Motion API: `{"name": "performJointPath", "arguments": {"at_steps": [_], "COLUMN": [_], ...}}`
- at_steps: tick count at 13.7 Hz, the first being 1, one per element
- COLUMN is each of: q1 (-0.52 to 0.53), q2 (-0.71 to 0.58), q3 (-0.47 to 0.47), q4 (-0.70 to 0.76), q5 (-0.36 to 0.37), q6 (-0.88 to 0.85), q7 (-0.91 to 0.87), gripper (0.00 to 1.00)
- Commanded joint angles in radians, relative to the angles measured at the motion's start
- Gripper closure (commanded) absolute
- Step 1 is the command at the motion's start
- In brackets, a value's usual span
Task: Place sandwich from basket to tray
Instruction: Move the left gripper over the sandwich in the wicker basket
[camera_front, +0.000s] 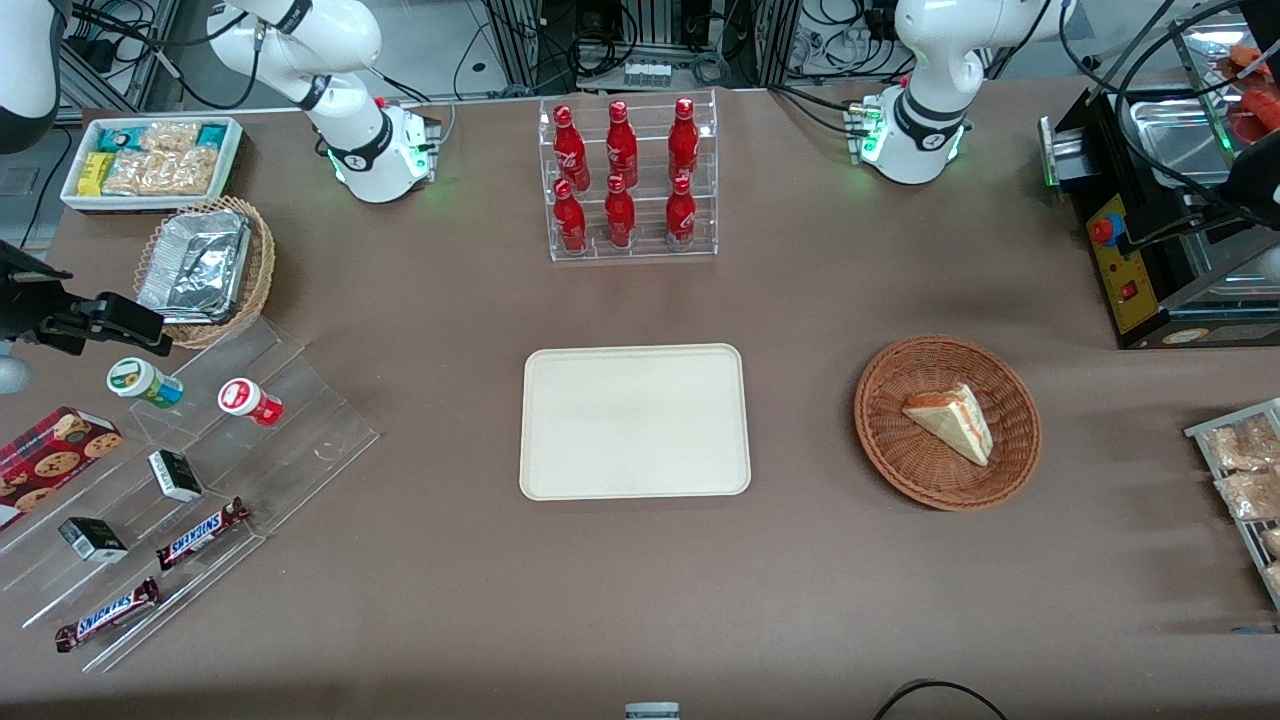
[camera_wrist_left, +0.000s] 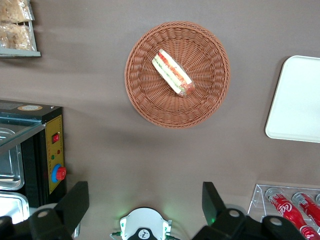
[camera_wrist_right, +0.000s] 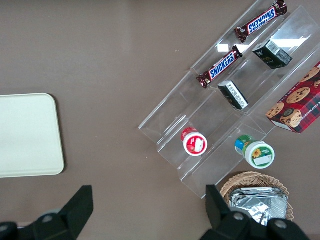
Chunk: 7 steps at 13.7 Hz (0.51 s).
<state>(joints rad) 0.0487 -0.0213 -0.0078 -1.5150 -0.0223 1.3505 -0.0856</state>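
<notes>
While the sandwich (camera_front: 951, 422) lies inside the basket (camera_front: 890, 440), the tray (camera_front: 634, 421) sits bare beside the basket, toward the parked arm's end; farther from the front camera than the basket, 6 red bottles (camera_front: 622, 176) fill a clear rack. The gripper (camera_wrist_left: 144, 202) hangs high above the table, its 2 fingers (camera_wrist_left: 76, 200) spread wide, holding nothing.

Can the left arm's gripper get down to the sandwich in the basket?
Probably yes. The gripper hangs above the table, jaws open, and the sandwich lies uncovered in the wicker basket with nothing over it.
</notes>
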Motion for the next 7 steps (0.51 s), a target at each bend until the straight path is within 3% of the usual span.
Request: {"name": "performJointPath", "arguments": {"at_steps": [1,7], "q1": [-0.009,-0.018], "q2": [0.012,0.075], "q3": [0.0,-0.015], "q4": [0.027,-0.028], "q5": [0.008,0.062], "q6": [-0.025,0.047], "q7": [0.035,-0.002], "gripper": [0.0,0.0]}}
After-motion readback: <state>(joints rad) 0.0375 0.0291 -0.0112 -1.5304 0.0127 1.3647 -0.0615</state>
